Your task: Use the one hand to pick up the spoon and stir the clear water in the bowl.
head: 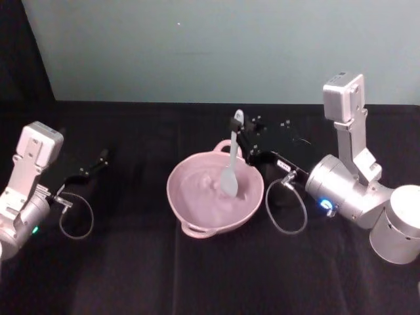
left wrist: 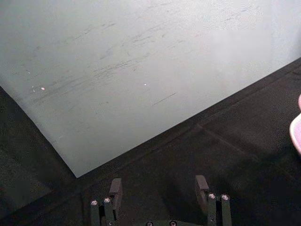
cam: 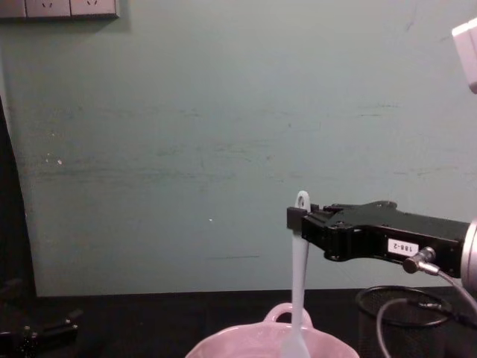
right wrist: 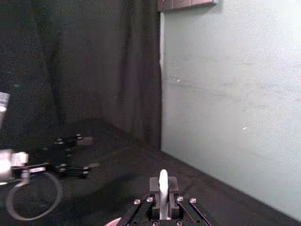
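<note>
The left gripper [left wrist: 158, 184] is shown with its black fingers [left wrist: 202, 187] spread apart over a black table [left wrist: 225, 155]. A pale green wall [left wrist: 141, 70] is seen beyond, and a sliver of the pink bowl [left wrist: 297, 129], well apart.

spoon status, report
Right black gripper shut on long white plastic spoon, blade down in wide pale pink ceramic bowl. Left gripper open, parked left. Black wire-mesh cup right of bowl.

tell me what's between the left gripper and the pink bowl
Nothing: in the head view the black tablecloth between the open left gripper and the bowl is bare. The right gripper holds the spoon in the bowl.
</note>
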`<action>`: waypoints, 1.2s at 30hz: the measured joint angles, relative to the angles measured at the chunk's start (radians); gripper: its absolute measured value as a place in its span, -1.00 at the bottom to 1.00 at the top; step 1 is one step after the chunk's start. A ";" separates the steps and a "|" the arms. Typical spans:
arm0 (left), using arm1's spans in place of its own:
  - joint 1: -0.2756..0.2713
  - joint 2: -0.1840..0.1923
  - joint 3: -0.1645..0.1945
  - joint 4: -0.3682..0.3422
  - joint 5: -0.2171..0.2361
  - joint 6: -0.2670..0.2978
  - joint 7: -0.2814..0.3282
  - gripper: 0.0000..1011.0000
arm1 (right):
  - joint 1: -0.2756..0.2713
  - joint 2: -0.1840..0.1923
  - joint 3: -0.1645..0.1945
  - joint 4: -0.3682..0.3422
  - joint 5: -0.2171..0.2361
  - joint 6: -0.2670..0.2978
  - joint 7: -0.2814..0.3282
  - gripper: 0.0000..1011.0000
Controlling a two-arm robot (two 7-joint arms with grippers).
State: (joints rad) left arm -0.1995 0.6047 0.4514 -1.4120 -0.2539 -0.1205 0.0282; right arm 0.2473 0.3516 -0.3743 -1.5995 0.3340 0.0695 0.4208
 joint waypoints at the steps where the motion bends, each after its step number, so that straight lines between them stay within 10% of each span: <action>1: 0.000 0.000 0.000 0.000 0.000 0.000 0.000 1.00 | -0.002 0.001 -0.001 -0.004 0.010 0.009 0.006 -0.77; 14: 0.000 0.000 0.000 0.000 0.000 0.000 0.000 1.00 | 0.030 -0.048 -0.051 0.056 0.080 -0.005 0.014 -0.77; 25: 0.000 0.000 0.000 0.000 0.000 0.000 0.000 1.00 | 0.084 -0.105 -0.057 0.171 -0.018 -0.123 -0.079 -0.77; 36: 0.000 0.000 0.000 0.000 0.000 0.000 0.000 1.00 | 0.077 -0.071 -0.029 0.146 -0.103 -0.135 -0.102 -0.77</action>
State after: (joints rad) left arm -0.1995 0.6047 0.4514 -1.4120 -0.2539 -0.1205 0.0283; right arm 0.3242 0.2807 -0.4033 -1.4533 0.2309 -0.0655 0.3185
